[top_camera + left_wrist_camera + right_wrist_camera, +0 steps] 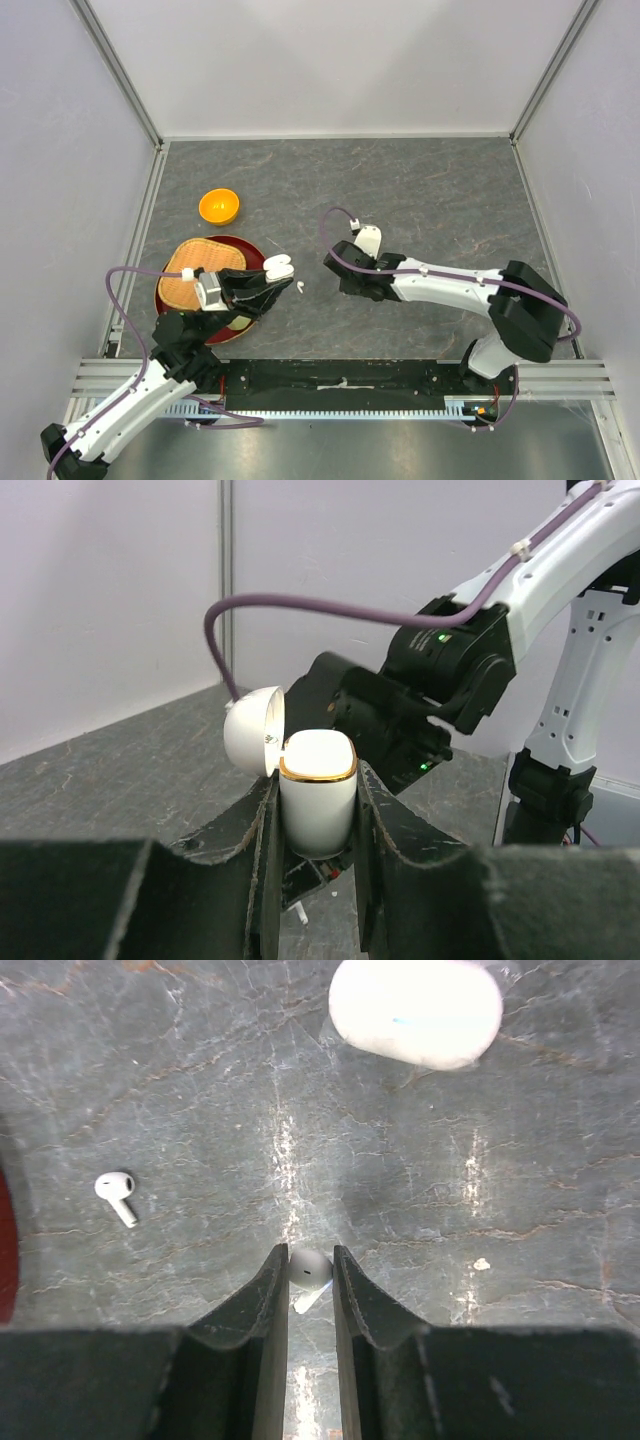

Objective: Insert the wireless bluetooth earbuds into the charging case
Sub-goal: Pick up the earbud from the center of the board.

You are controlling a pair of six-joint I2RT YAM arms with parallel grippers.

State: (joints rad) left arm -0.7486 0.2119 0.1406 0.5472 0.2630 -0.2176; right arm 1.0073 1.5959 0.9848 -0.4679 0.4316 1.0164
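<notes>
Near the basket (200, 270) — left claw (318, 825) holds charging case (318, 780) upright.

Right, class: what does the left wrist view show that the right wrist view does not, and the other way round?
Only the left wrist view: the left gripper clamping an open case, lid flipped back, with the right arm behind. Only the right wrist view: the right gripper pinching an earbud, a loose earbud lying on the table, and a white rounded object, probably a second case. Both: the grey marbled table.
</notes>
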